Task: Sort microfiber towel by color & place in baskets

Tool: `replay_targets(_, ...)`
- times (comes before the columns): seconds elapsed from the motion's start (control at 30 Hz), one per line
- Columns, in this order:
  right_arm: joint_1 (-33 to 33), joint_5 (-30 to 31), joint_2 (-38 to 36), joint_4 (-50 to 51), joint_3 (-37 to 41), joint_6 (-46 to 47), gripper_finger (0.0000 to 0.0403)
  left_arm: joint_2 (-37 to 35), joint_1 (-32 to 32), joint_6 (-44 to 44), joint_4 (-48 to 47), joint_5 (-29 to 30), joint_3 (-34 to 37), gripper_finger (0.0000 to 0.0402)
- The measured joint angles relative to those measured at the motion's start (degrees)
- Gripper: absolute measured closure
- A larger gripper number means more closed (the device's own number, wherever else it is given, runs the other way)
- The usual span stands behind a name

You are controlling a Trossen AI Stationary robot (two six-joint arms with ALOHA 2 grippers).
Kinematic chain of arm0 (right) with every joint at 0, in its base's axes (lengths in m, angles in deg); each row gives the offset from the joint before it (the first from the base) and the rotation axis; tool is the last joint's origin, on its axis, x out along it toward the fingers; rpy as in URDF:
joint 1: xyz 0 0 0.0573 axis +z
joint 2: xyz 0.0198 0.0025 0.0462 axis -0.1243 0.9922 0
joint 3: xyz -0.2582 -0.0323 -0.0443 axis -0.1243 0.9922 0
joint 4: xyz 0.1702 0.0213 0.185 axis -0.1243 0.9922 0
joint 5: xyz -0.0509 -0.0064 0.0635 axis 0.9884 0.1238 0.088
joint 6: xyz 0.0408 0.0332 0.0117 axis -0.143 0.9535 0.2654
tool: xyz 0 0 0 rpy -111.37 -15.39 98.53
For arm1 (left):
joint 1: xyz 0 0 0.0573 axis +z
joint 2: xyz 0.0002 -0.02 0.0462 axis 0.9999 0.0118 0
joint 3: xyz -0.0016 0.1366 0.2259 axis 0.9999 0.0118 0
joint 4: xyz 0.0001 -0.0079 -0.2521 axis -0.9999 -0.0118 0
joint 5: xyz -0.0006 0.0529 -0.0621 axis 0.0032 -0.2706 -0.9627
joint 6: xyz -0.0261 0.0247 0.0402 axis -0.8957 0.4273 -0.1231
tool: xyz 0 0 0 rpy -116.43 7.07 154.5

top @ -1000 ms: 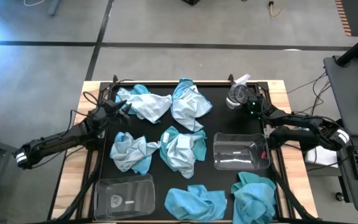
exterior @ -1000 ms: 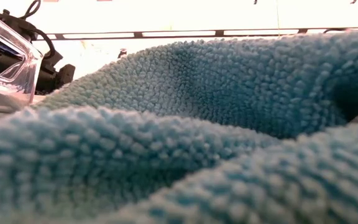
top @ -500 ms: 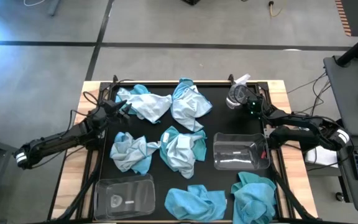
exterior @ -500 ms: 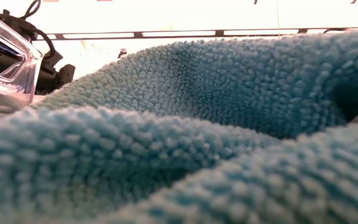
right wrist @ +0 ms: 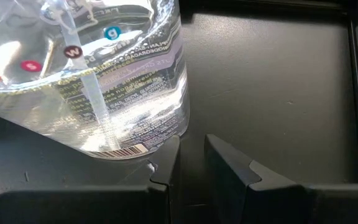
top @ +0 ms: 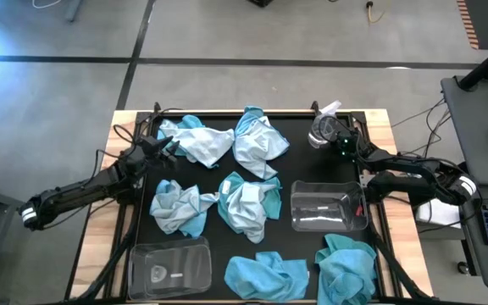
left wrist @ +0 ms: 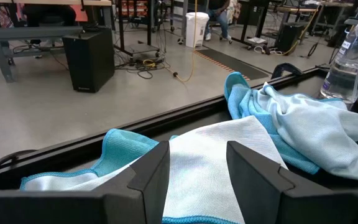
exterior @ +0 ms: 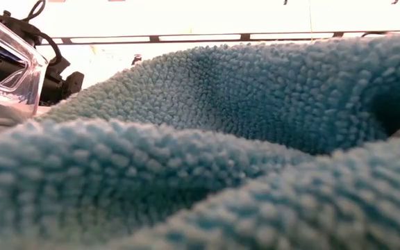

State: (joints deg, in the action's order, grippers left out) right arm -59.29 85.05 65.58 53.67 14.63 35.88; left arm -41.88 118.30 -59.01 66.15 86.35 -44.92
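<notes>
Several microfiber towels lie crumpled on the black mat. Pale ones lie at the far left (top: pixel 202 142), far middle (top: pixel 257 140), left middle (top: pixel 176 208) and centre (top: pixel 248 203). Turquoise ones lie at the near edge (top: pixel 265 276) and near right (top: pixel 346 264); one fills the low view (exterior: pixel 242 132). One clear basket (top: pixel 329 206) stands right of centre, the other (top: pixel 169 268) at the near left. My left gripper (top: pixel 166 146) (left wrist: pixel 197 168) is open, at the far-left pale towel (left wrist: pixel 210 162). My right gripper (top: pixel 347 146) (right wrist: pixel 191 158) has a narrow gap and points at a spray bottle (right wrist: pixel 104 74). My left gripper comes level from the table's left with its fingers (left wrist: pixel 151 177) at the pale towel's flat near part (left wrist: pixel 197 186), which lies on the mat. Whether the fingers touch the cloth I cannot tell.
The clear spray bottle (top: pixel 323 129) stands at the mat's far right corner, just ahead of my right gripper. The same bottle (left wrist: pixel 353 56) shows past the towels in the left wrist view. The mat's raised black rim (top: pixel 227 113) runs along the far edge. Cables lie beside both arms.
</notes>
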Motion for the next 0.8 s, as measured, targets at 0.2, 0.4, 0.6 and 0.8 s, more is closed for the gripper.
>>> replay_targets(0.2, 0.0, 0.0, 0.0, 0.0, 0.0, 0.0, 0.0335, 0.0, 0.0, 0.0, 0.0, 0.0, 0.0, 0.0257)
replay_targets(0.4, 0.0, 0.0, 0.0, 0.0, 0.0, 0.1, 0.0335, 0.0, 0.0, 0.0, 0.0, 0.0, 0.0, 0.0257)
replay_targets(0.6, 0.0, 0.0, 0.0, 0.0, 0.0, 1.5, 0.0335, 0.0, 0.0, 0.0, 0.0, 0.0, 0.0, 0.0257)
replay_targets(0.8, 0.0, 0.0, 0.0, 0.0, 0.0, 1.2, 0.0335, 0.0, 0.0, 0.0, 0.0, 0.0, 0.0, 0.0257)
